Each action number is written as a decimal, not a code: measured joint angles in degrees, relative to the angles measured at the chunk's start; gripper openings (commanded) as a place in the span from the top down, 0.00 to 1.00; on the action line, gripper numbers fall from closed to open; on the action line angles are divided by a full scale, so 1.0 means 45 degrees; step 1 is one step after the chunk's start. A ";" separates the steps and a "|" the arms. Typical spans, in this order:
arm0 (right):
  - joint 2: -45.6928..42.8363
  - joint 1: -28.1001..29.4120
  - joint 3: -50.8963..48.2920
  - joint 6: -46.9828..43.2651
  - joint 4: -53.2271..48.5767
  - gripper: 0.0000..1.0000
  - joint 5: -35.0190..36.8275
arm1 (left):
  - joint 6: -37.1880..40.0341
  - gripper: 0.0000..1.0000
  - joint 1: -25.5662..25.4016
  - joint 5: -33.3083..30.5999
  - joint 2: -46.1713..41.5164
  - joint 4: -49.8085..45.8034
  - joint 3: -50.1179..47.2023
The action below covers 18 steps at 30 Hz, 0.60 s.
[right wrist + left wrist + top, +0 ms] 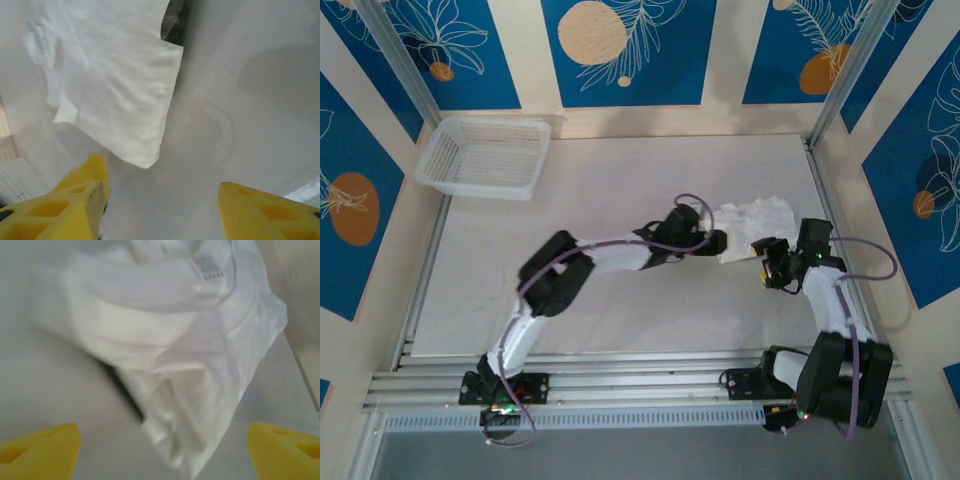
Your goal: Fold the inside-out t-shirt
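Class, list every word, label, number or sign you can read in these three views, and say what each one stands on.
On the t-shirt, a grey printed label in the left wrist view: rows of marks, too blurred to read.
No readable text elsewhere: the mesh basket and the blue wall panels carry no lettering.

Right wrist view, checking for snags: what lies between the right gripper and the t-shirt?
A bare stretch of table, in the right wrist view, separates the right gripper from the t-shirt.
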 measured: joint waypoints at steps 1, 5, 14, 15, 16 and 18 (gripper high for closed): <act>0.0486 0.0015 0.0000 0.0010 0.0301 0.37 -0.0151 | 0.0311 0.13 0.0204 -0.0185 -0.0967 -0.0068 -0.0826; 0.2730 0.0539 0.0126 0.0253 0.1749 0.42 -0.0525 | 0.1817 0.16 0.0976 -0.1326 -0.5940 -0.0432 -0.3813; 0.6431 0.1064 0.1608 0.1647 0.5139 0.86 -0.0432 | 0.2817 0.19 0.0908 -0.3993 -1.1783 -0.0758 -0.8510; 0.6766 0.1069 0.2064 0.1724 0.5197 0.87 -0.0243 | 0.2783 0.19 0.0908 -0.4197 -1.1778 -0.0986 -0.8990; 0.7048 0.1078 0.2463 0.1700 0.5255 0.89 -0.0058 | 0.2773 0.19 0.0908 -0.4328 -1.1764 -0.1161 -0.9311; 0.7810 0.1073 0.3682 0.1574 0.5158 0.90 0.0447 | 0.2720 0.19 0.0913 -0.4600 -1.1769 -0.1588 -0.9884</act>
